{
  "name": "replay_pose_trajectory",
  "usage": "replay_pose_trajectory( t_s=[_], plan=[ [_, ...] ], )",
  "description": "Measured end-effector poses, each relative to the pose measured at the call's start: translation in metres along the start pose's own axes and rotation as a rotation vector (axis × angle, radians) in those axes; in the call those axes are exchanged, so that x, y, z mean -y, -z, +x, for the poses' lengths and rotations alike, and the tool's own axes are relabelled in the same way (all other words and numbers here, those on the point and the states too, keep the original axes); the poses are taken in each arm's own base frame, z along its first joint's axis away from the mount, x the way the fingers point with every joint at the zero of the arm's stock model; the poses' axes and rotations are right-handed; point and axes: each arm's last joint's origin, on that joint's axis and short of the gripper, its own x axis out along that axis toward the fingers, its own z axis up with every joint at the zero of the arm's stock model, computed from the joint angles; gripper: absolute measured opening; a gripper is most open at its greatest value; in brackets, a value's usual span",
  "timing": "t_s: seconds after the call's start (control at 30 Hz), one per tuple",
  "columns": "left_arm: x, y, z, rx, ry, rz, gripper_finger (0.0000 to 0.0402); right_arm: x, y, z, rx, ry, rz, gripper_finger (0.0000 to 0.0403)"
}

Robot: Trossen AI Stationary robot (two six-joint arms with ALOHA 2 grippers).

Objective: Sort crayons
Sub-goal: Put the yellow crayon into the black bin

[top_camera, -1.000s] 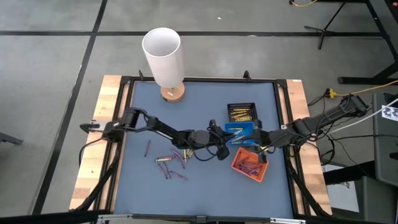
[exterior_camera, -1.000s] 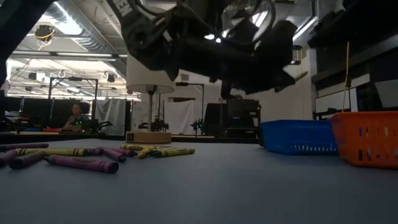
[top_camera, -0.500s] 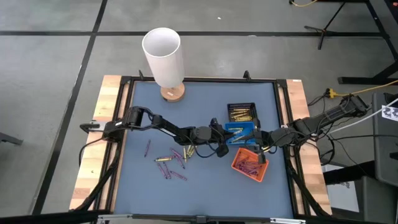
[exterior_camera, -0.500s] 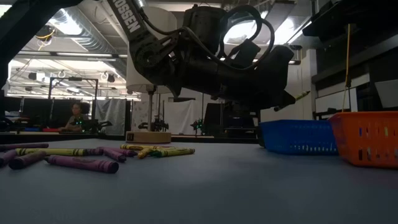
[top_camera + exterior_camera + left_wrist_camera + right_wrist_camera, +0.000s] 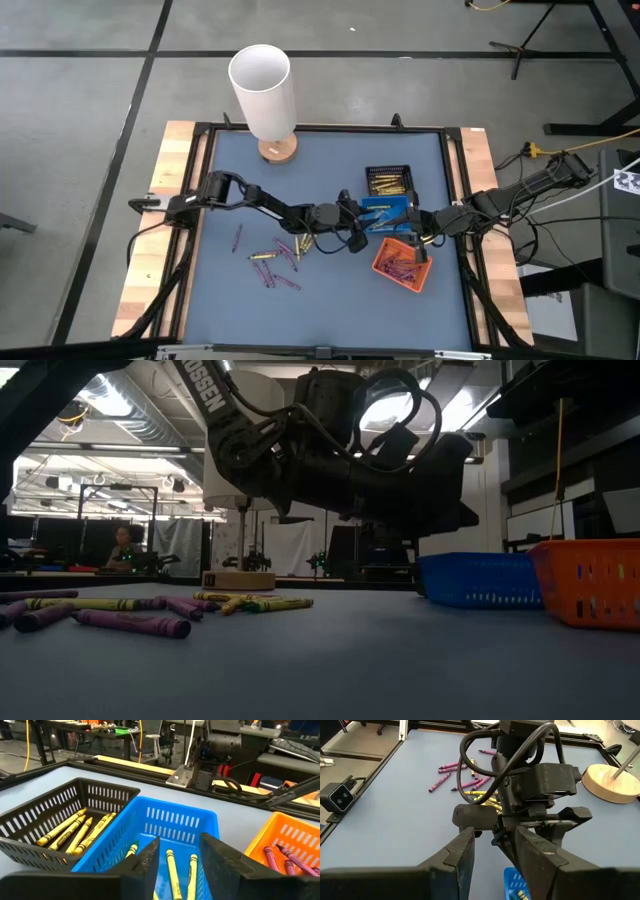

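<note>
Two grippers over trays | left gripper (image 5: pixel 177 857) fingers apart, empty, above blue tray (image 5: pixel 385 213) | right gripper (image 5: pixel 492 847) apart, beside orange tray (image 5: pixel 402 262) | crayons (image 5: pixel 275 258) loose at 8 o'clock, probably a dozen | advice: lift clear before reaching back | obstruction: lamp (image 5: pixel 264 95) at 11 o'clock, arms close together

My worktop (image 5: pixel 330 300), blue-grey: loose crayons (image 5: pixel 275 255), black tray (image 5: pixel 388 181), blue tray (image 5: pixel 385 212), orange tray (image 5: pixel 400 262), lamp base (image 5: pixel 277 150).
</note>
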Motion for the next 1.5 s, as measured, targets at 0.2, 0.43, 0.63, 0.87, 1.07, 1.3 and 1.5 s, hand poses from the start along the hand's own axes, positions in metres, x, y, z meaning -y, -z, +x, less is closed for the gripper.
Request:
replay_pose_trajectory(
  t_s=[0.2,0.43,0.63,0.87,1.07,1.3,1.5],
  plan=[
    [0.0,0.0,0.0,0.0,0.005,0.001,0.0126,0.0,0.0,0.0,0.0,0.0,0.0,0.0143],
    [0.001,-0.011,-0.003,-0.016,0.004,0.091,0.0111,0.0,0.0,0.0,-0.001,0.0,0.0,0.0143],
    [0.005,-0.035,-0.021,-0.196,-0.026,0.195,0.0099,0.0,0.0,0.0,-0.004,0.0,-0.001,0.0143],
    [0.005,-0.064,-0.059,-0.468,-0.051,0.294,0.0096,0.0,0.001,0.0,-0.01,0.001,-0.003,0.0143],
    [-0.008,-0.079,-0.095,-0.715,-0.11,0.33,0.0096,0.0,0.002,0.0,-0.021,0.001,-0.005,0.0143],
    [-0.029,-0.075,-0.123,-1.014,-0.183,0.385,0.0096,0.0,0.003,0.0,-0.031,0.002,-0.009,0.0143],
    [-0.042,-0.065,-0.136,-1.196,-0.202,0.403,0.0096,0.0,0.003,0.0,-0.031,0.002,-0.009,0.0143]
  ],
)
